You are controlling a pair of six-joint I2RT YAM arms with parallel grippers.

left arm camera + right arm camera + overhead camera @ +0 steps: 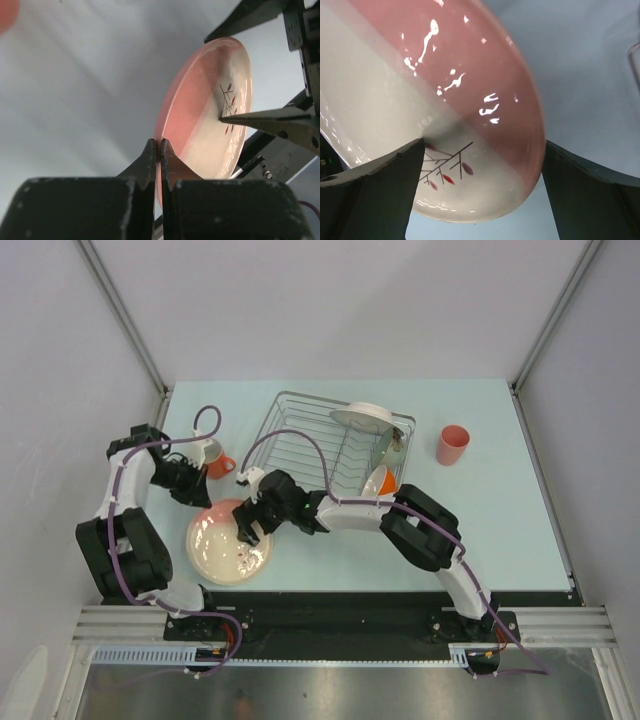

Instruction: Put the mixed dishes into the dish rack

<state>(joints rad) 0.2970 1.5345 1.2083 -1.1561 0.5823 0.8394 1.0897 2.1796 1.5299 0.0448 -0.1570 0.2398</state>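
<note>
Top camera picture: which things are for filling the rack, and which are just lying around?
For the job: dish rack, white plate, grey-green bowl, orange bowl, orange mug, pink cup, pink plate.
Just there, not dishes: table, purple cables.

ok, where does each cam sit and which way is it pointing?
Top external: fixed above and behind the bases, facing down on the table; left arm, right arm, dish rack, pink plate all in frame.
Left wrist: rides the left arm, faces along the left gripper, shut on the plate's rim; the right arm's fingers show beyond.
Right wrist: rides the right arm, faces the plate's upper side up close; right gripper, open, frames it.
Shared: all three show the plate; both wrist views its twig pattern.
</note>
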